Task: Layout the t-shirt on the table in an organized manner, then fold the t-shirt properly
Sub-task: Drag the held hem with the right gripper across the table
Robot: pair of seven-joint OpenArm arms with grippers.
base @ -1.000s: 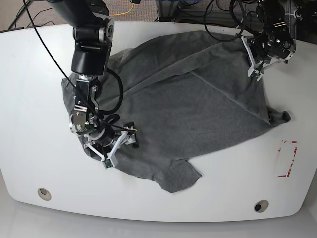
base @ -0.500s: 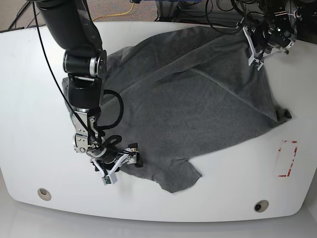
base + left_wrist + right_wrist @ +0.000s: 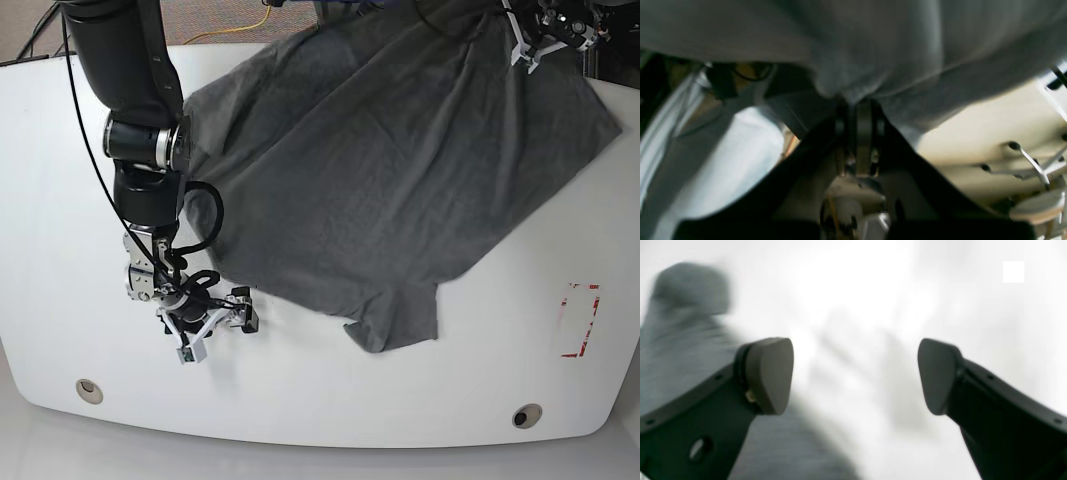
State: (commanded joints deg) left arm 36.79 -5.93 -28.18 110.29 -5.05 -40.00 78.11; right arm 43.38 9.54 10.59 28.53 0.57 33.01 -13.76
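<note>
Since the earlier frame the t-shirt [image 3: 390,170] slides toward the table's [image 3: 60,150] far right corner, pinched in the closed left gripper [image 3: 527,50]. Near the front left edge, the right gripper [image 3: 212,335] gapes empty off the cloth.

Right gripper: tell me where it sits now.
In the base view the right gripper sits low on the left, jaws open over the table, just clear of the t-shirt.

Both wrist views motion-blurred. T-shirt [image 3: 390,170] top edge cut off at base view's upper edge. Left gripper [image 3: 530,45] partly cropped there; its fingertips buried in cloth in left wrist view.
</note>
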